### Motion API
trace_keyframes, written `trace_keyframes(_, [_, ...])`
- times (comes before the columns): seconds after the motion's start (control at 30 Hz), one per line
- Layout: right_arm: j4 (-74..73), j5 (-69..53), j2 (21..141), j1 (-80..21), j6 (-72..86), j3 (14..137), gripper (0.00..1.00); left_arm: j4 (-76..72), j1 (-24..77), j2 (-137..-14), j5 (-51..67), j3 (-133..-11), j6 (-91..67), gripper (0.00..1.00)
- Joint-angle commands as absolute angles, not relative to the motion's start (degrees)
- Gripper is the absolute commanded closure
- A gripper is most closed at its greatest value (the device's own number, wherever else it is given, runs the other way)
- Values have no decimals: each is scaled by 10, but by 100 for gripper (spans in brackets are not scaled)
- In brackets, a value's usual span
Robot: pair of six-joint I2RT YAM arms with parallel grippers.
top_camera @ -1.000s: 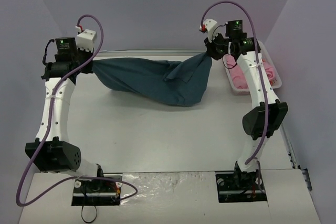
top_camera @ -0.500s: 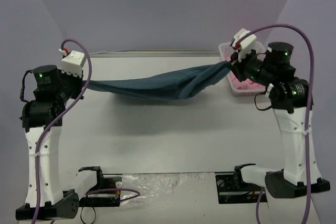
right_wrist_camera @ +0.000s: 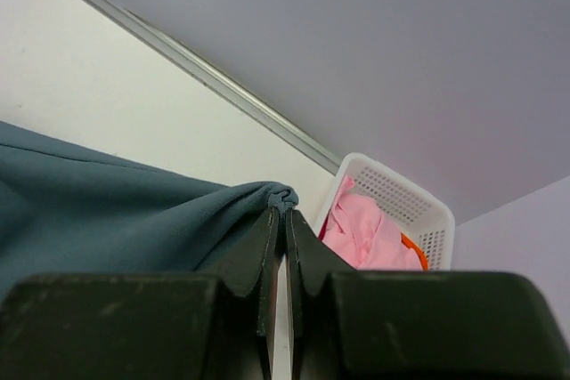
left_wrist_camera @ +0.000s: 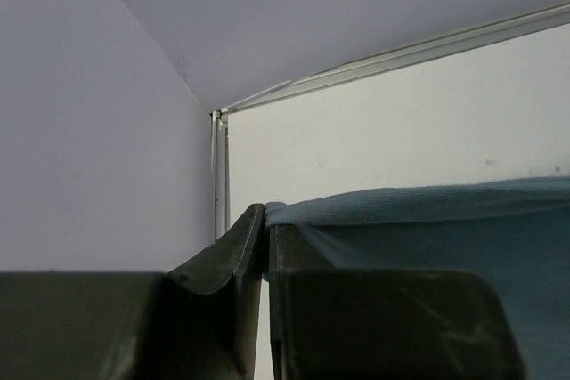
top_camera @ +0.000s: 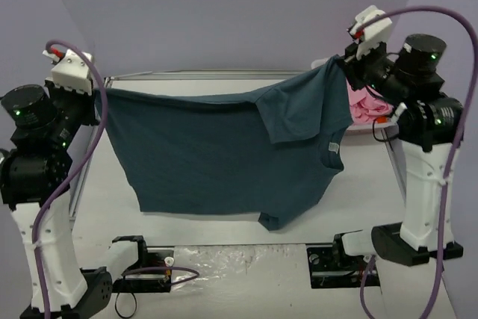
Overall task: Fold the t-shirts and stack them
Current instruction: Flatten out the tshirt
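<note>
Left hand (left_wrist_camera: pixel 265 215): clamped on one top corner of the teal shirt (top_camera: pixel 209 155), cloth pinched between the fingers, held high near the left wall.
Right hand (right_wrist_camera: pixel 285 211): clamped on the opposite top corner with a small bunch of cloth at the tips, a touch higher than the left.
Teal shirt: hangs in the air between the two hands, over the counter (top_camera: pixel 366 184). I cannot tell whether its lower edge touches.
Change: half a second ago it was a low, narrow, twisted band pulled between the hands. Both arms are now lifted and the cloth has dropped open into a broad sheet.
Meaning: it looks shaken out and ready to be laid flat. No fold has been made yet, so the task seems at an early stage.
Snag: one sleeve lies flapped over the front at the right and would want smoothing.
Axis: the long axis runs left to right along the taut top edge. A small tag low on the right suggests the neck points right, though I'm not sure.
Pink shirt (right_wrist_camera: pixel 365 229): crumpled in the basket (right_wrist_camera: pixel 401 193) at the far right, untouched.
</note>
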State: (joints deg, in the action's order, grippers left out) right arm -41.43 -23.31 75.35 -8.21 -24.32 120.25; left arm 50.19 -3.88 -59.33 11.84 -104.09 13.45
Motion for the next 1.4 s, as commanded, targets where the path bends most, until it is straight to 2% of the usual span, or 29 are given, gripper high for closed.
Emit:
trace_keyframes(0.0, [-397, -193, 830, -76, -253, 1204, 100, 469, -43, -658, 103, -1011, 137, 98])
trace_keyframes(0.2, [-331, -180, 931, -75, -265, 1150, 100, 379, -44, -750, 101, -930, 134, 98])
trace_keyframes(0.3, [-313, -167, 1006, -71, -267, 1175, 100, 353, -43, -817, 97, -944, 133, 98])
trace_keyframes(0.43, [-316, -158, 1124, -64, -253, 1334, 100, 352, -42, -899, 92, -1030, 120, 98])
trace_keyframes(0.6, [-312, -155, 1153, -61, -233, 1476, 100, 382, -37, -945, 91, -1163, 105, 98])
trace_keyframes(0.67, [-287, -148, 1115, -61, -230, 1470, 100, 398, -34, -938, 92, -1223, 98, 98])
trace_keyframes(0.8, [-265, -152, 1030, -56, -225, 1423, 100, 396, -32, -888, 91, -1237, 91, 98])
trace_keyframes(0.97, [-256, -159, 889, -54, -232, 1287, 100, 391, -31, -778, 90, -1141, 92, 98])
trace_keyframes(1.1, [-255, -159, 782, -55, -230, 1168, 100, 389, -32, -688, 83, -1015, 94, 98])
trace_keyframes(1.23, [-256, -151, 673, -53, -218, 1106, 100, 407, -32, -622, 80, -988, 93, 98])
trace_keyframes(1.37, [-259, -142, 633, -38, -212, 1126, 100, 425, -31, -603, 75, -1033, 91, 98])
